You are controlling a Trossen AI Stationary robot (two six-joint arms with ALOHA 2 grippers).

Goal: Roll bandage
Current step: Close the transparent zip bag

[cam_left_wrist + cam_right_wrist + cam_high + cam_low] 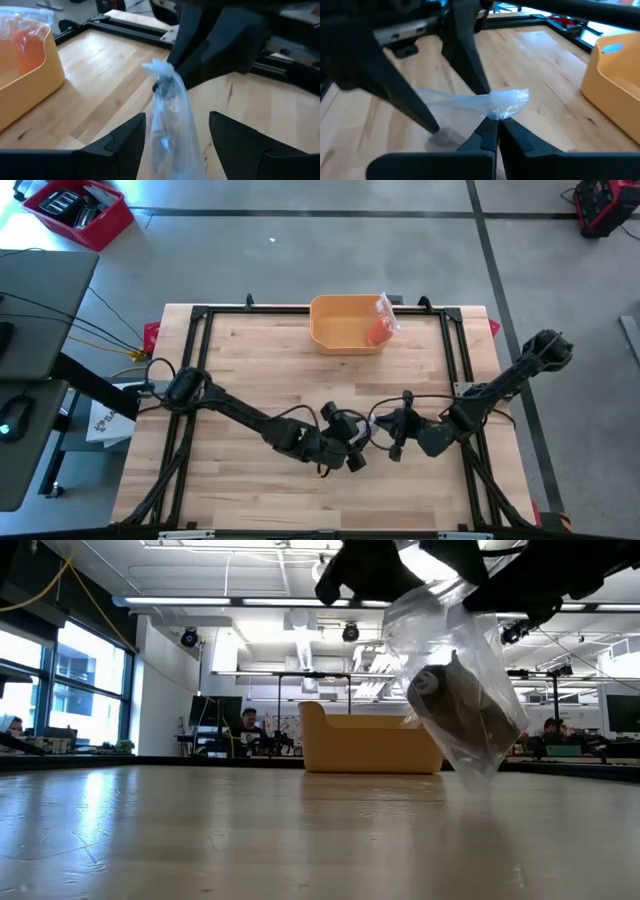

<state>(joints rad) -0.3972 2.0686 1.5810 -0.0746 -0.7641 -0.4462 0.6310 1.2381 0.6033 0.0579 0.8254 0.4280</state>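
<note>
Clear bag point(455, 680) hangs in the air at upper right of the low view, a dark roll point(462, 705) sitting in its bottom; the bag's lowest corner is off the worktop point(200, 840). Right gripper point(495, 127) has its fingers pinched shut on the crumpled top edge of the bag, low centre of the right wrist view. Left gripper point(177, 135) has its fingers spread wide to either side of the bag, not touching it as far as the left wrist view shows. In the high view both grippers meet at lower centre of the frame, left point(352, 452), right point(398, 438); the bin point(345, 325) with an orange packet point(378, 330) sits at top centre, well apart. Risks, judged from this: the whole load hangs from one small pinch of thin film, so a jerk could let the film slip out and drop the roll. The roll's weight sits to one side, so the bag may swing and strike a left finger. If the left fingers close now they may catch film only and miss the roll. Whether the bag's mouth is sealed cannot be told; if unsealed, tilting could spill the roll.
</note>
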